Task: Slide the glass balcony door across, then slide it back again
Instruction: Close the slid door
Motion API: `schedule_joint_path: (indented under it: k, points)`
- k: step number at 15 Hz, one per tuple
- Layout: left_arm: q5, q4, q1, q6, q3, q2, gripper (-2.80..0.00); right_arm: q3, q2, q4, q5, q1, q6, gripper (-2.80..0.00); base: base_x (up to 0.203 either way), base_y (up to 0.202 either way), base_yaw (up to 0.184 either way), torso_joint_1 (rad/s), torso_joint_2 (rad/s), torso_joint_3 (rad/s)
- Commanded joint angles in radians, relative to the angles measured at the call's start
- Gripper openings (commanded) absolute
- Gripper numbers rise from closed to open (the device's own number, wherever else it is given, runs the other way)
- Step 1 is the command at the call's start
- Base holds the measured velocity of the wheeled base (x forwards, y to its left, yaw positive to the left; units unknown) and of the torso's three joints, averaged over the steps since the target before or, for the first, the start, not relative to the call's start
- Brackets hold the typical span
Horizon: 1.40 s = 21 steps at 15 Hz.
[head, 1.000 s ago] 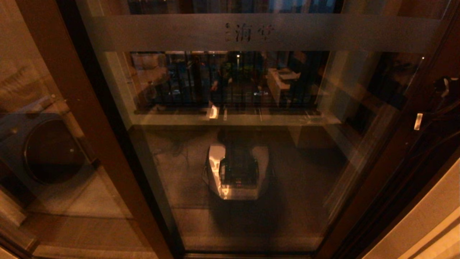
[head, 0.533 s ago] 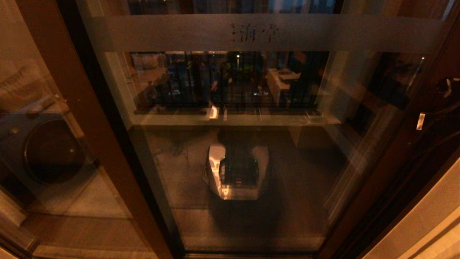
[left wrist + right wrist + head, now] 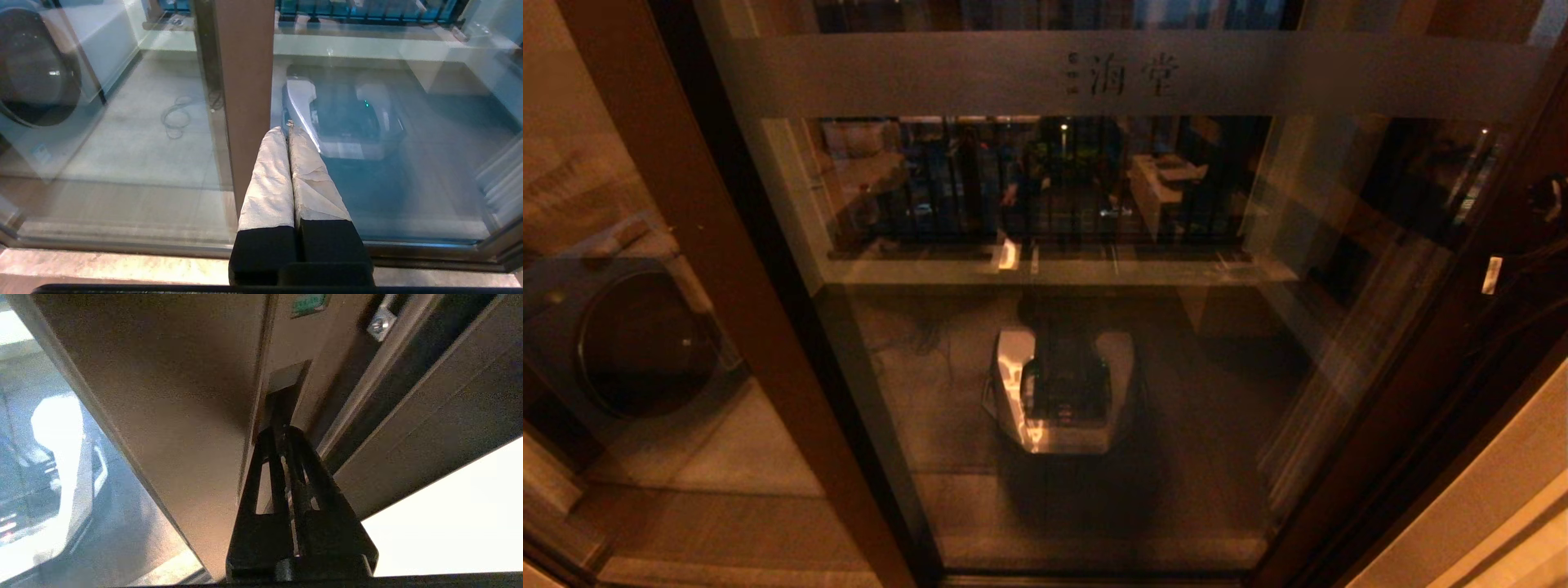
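Note:
The glass balcony door (image 3: 1094, 343) fills the head view, with its frosted band and Chinese characters (image 3: 1123, 75) near the top. Its dark reddish-brown right stile (image 3: 1445, 343) runs down the right side. My right gripper (image 3: 1547, 196) is at that stile by the frame's right edge. In the right wrist view the right gripper (image 3: 282, 430) is shut, its black fingertips pushed into the small dark handle recess (image 3: 286, 379) on the stile (image 3: 171, 396). My left gripper (image 3: 286, 130) is shut, its taped fingers (image 3: 267, 179) close to the brown left upright (image 3: 245, 81), holding nothing.
A front-loading washing machine (image 3: 637, 343) stands behind the fixed glass panel on the left. The balcony railing (image 3: 1045, 188) and ledge lie beyond the glass. The robot's own reflection (image 3: 1062, 392) shows in the pane. A pale wall (image 3: 1462, 506) borders the door frame at the right.
The door has slid to the right: the characters and the small label on the right stile have shifted rightward. My right gripper has moved right with the stile.

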Motion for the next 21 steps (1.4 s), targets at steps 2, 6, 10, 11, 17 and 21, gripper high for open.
schedule_joint_path:
  k: [2, 6, 10, 11, 17, 21]
  points:
    - [0.001, 0.000, 0.000, 0.000, 0.000, 0.001, -2.80, -0.008, 0.014, 0.001, 0.001, -0.011, -0.001, -2.80, 0.000, 0.000, 0.000, 0.000, 0.00, 0.000]
    - [0.001, 0.000, 0.000, 0.000, 0.000, 0.001, -2.80, -0.030, 0.028, 0.001, 0.005, -0.036, -0.001, -2.80, 0.000, 0.000, 0.000, 0.000, 0.00, 0.000]
    - [0.001, 0.000, 0.000, 0.000, 0.000, 0.001, -2.80, -0.035, 0.031, 0.001, 0.008, -0.049, -0.001, -2.80, 0.000, 0.000, 0.000, 0.000, 0.00, 0.000]
    - [0.001, 0.000, 0.000, 0.000, 0.000, 0.001, -2.80, -0.045, 0.037, 0.001, 0.009, -0.058, -0.001, -2.80, 0.000, 0.000, 0.000, 0.000, 0.00, 0.000]
    - [0.001, 0.000, 0.000, 0.000, 0.000, 0.001, -2.80, -0.087, 0.065, 0.001, 0.014, -0.097, -0.001, -2.80, 0.000, 0.000, 0.000, 0.000, 0.00, 0.000]
    - [0.001, 0.000, 0.000, 0.000, 0.000, 0.001, -2.80, -0.076, 0.042, 0.004, 0.033, -0.099, 0.001, -2.80, 0.000, 0.000, 0.000, 0.000, 0.00, 0.000]
